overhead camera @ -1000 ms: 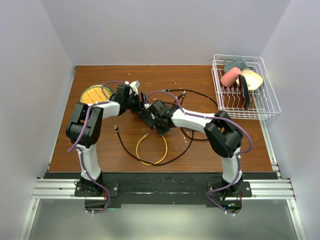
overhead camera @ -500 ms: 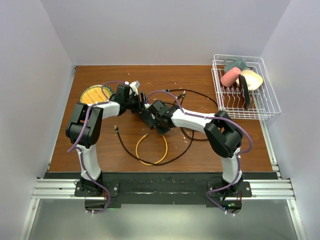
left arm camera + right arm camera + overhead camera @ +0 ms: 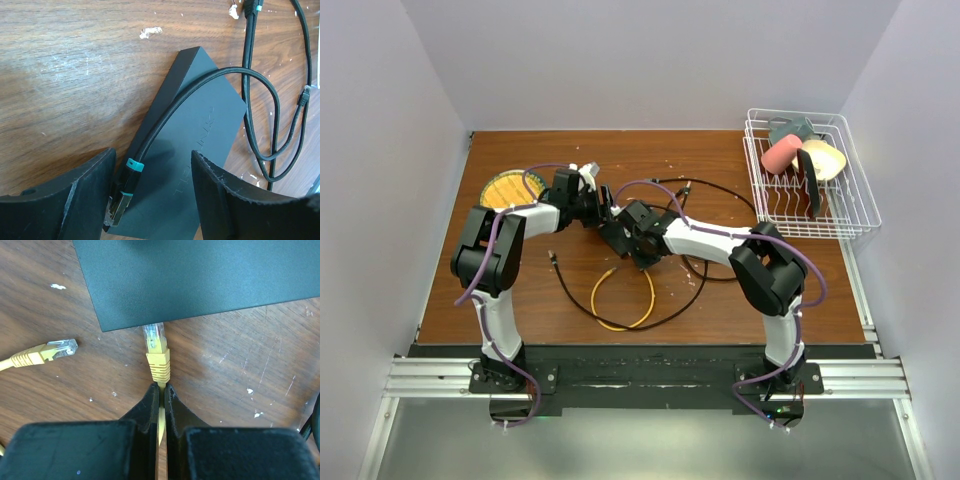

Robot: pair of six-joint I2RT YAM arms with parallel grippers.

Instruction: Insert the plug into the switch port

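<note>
brown wooden tabletop [image 3: 520, 290] between pale walls. at its far left lies a round orange-yellow disc [image 3: 505, 188]. next along, the left gripper [image 3: 152, 152] hangs over one end of the flat dark grey rectangular box [image 3: 200, 120], its black fingers [image 3: 85, 190] spread to either side of that end; whether they pinch the box i cannot tell. a black braided cable with a teal band [image 3: 134, 164] runs along the box's top, its metal connector at the near corner. right of that, the right gripper [image 3: 161, 387] is clenched on a thin yellow cable [image 3: 160, 422] just behind the yellow plug [image 3: 157, 357]. the plug points straight at a long edge of the box, just ahead of the closed jaws, its clear tip touching that edge. the switch port itself is hidden under the edge. a second yellow plug [image 3: 50, 351] lies loose on the wood beside it. far right, a white wire rack [image 3: 855, 215] holds a pink cup [image 3: 780, 157].
</note>
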